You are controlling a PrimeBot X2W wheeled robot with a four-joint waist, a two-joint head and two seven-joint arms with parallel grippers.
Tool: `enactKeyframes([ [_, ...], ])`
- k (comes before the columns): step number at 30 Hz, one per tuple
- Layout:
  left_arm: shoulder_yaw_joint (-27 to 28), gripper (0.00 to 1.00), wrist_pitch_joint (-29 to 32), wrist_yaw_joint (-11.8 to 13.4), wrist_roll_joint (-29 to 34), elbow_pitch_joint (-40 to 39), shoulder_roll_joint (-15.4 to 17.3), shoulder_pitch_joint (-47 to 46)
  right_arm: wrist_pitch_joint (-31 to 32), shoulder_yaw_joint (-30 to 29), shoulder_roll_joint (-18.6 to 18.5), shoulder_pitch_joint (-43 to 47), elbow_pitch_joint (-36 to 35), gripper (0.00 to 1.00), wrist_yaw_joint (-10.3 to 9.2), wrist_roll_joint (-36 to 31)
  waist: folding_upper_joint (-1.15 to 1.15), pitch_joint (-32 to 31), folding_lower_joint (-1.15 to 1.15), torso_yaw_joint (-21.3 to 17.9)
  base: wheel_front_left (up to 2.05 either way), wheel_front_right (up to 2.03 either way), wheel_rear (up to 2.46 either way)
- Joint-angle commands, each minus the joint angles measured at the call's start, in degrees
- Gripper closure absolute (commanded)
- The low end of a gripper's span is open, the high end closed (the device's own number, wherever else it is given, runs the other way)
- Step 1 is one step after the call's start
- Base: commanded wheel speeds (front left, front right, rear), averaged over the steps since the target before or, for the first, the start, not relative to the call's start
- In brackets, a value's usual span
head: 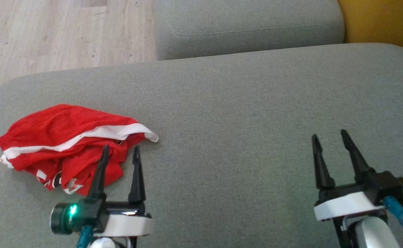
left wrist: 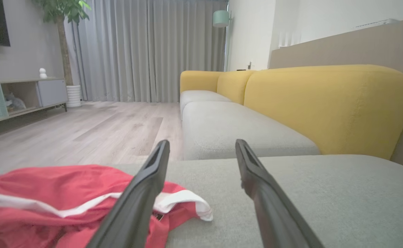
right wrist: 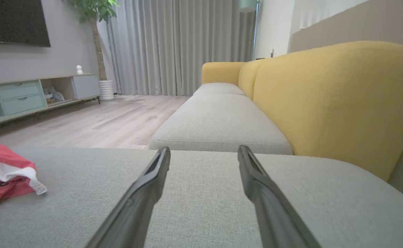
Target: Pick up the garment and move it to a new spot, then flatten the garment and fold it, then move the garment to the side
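The garment (head: 60, 137) is a crumpled red piece with white trim, lying on the grey cushion (head: 243, 110) at the near left. My left gripper (head: 120, 148) is open just above the garment's right edge, fingers apart and holding nothing. In the left wrist view the garment (left wrist: 50, 193) lies low and left under my left finger (left wrist: 143, 193), my left gripper (left wrist: 201, 143) open over grey fabric. My right gripper (head: 329, 136) hovers open over bare cushion far to the right. The right wrist view has the garment (right wrist: 5, 175) at its left edge and my right gripper (right wrist: 204, 148) open.
A second grey cushion (head: 249, 27) adjoins at the back. Wooden floor (head: 60, 34) lies beyond the cushion's left and far edge. Yellow backrest (right wrist: 336, 100) runs along the right side. A low TV cabinet (right wrist: 32, 96) and a plant (right wrist: 94, 13) stand across the room.
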Motion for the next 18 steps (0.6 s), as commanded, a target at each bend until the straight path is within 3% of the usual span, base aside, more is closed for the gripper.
enactKeyframes([
  [1,3.1,0.0,-0.45,-0.6,-0.02,-0.95,-0.52,-1.16,-0.69,0.76,-0.51,-1.43,-1.27,0.0,-0.04,1.59,0.0,-0.04,0.0,-0.07,0.0,0.0,0.0],
  [7,6.51,0.0,-0.45,-4.64,-0.36,5.0,-3.48,0.24,-0.77,0.18,-0.51,0.35,-0.76,0.0,-0.04,6.66,0.0,-0.31,0.0,-0.22,0.0,0.0,0.0],
  [18,10.27,0.0,-0.45,-7.32,1.03,8.07,-5.55,0.37,-0.78,0.76,-0.51,1.69,-2.21,0.0,-0.04,8.84,0.0,-0.71,0.0,-0.81,0.0,0.0,0.0],
])
